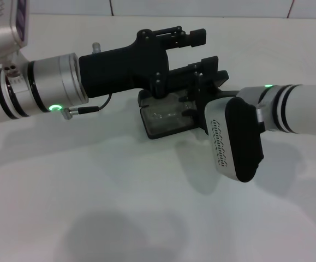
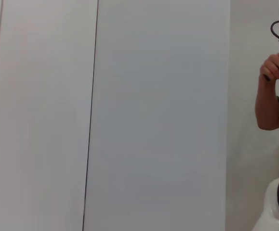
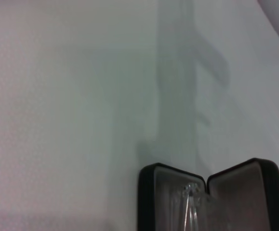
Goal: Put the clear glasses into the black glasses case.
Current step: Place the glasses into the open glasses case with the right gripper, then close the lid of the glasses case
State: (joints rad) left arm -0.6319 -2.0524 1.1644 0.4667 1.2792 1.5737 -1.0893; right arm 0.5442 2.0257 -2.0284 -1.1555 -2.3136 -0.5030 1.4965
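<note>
Seemingly, clear glasses [image 3: 190, 202] lie inside black glasses case [image 3: 269, 192].

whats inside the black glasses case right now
The open black glasses case holds the clear glasses on its grey lining. Both grippers, left gripper and right gripper, cover much of it from above.

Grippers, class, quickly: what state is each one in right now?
Left gripper: open, holding nothing.
Right gripper: over the black glasses case; cannot be told.

White counter [image 1: 147, 218] fills the head view, soft shadows lower centre; pale wall [image 1: 201, 6] with thin dark seams along top edge.
</note>
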